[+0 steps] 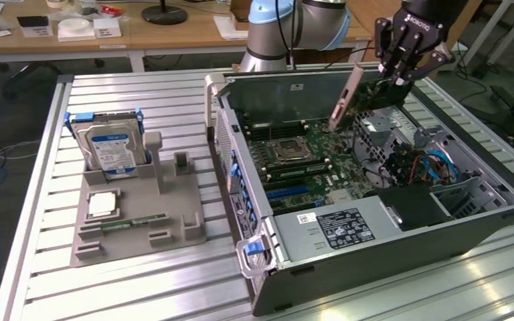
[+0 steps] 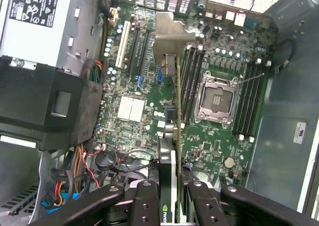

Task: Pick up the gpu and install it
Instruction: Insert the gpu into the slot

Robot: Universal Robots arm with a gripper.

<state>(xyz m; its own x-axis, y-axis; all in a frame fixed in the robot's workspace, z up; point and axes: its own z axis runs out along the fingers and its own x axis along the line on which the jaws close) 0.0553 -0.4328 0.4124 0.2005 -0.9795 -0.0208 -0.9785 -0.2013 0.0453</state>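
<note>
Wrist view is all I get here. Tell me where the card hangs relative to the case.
Observer: The pincer holds the thin flat black gpu card tilted above the far end of the open grey metal computer case, which lies on its side.
Operator: Now report what sits outside the case.
Observer: A grey plastic parts holder rests on the slatted metal table, at the exterior view's left, apart from the case.
Operator: Name what stands in it.
Observer: A silver hard drive with a blue label stands upright at the holder's far end.
</note>
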